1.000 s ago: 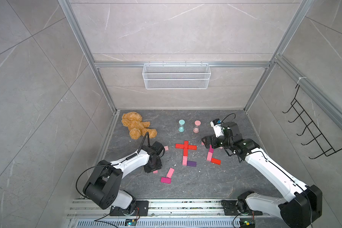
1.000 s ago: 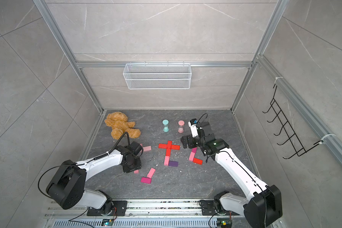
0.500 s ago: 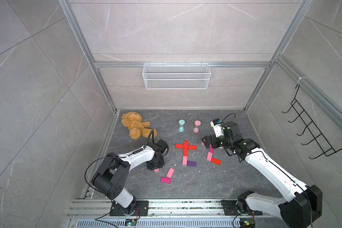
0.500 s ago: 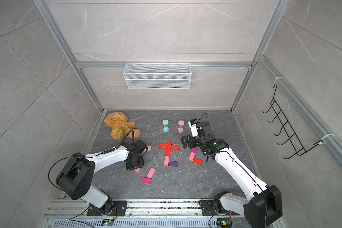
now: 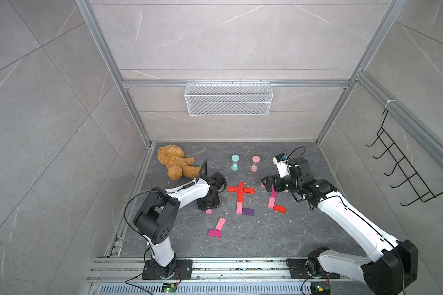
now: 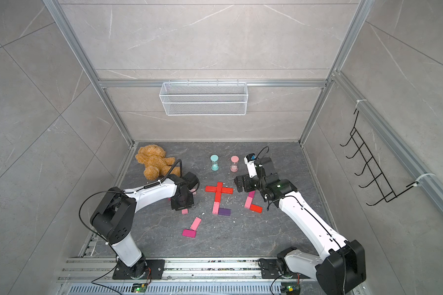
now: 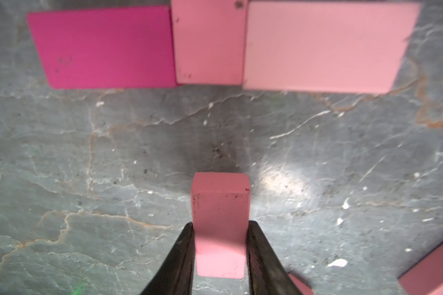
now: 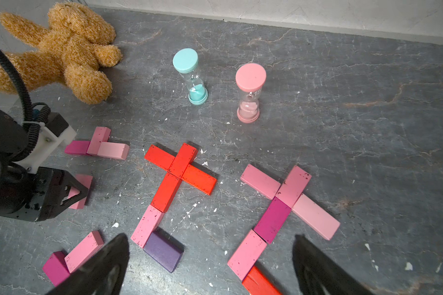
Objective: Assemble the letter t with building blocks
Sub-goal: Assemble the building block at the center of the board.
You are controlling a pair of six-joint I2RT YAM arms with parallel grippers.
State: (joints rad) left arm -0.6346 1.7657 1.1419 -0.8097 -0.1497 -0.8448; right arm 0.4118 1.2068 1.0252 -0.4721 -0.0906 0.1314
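Since a second ago my left arm has drawn its elbow in toward the blocks, and my left claw [image 7: 220, 224] has pinched down on a light pink block [image 7: 220, 201], which sits between my fingers [image 7: 183, 255] with its free end poking out. I cannot tell whether it touches the grey stone floor [image 5: 266, 237].

Biggest around me is the wire basket [image 5: 228, 102] on the back wall, then the teddy bear [image 5: 175, 162] lying in the far corner beside my left arm. My right claw [image 8: 210, 237] hangs with its jaws spread wide and nothing between them, and from above it hides the crossbar of the pink-and-magenta t [image 8: 284, 204]. A teal hourglass timer [image 5: 235, 162] and a pink hourglass timer [image 5: 255, 163] stand upright beyond the blocks. Between my claws lies the red cross [image 5: 241, 190], with a pink stem block [image 5: 239, 207] and a purple block [image 5: 248, 211] at its foot. Just ahead of my left claw a row of three blocks [image 7: 210, 43] lies touching; from above my own wrist covers most of it. Nearer my bases a loose pink block [image 5: 220, 223] touches a loose magenta block [image 5: 214, 233].

My right arm has not shifted, and the laid blocks lie as before
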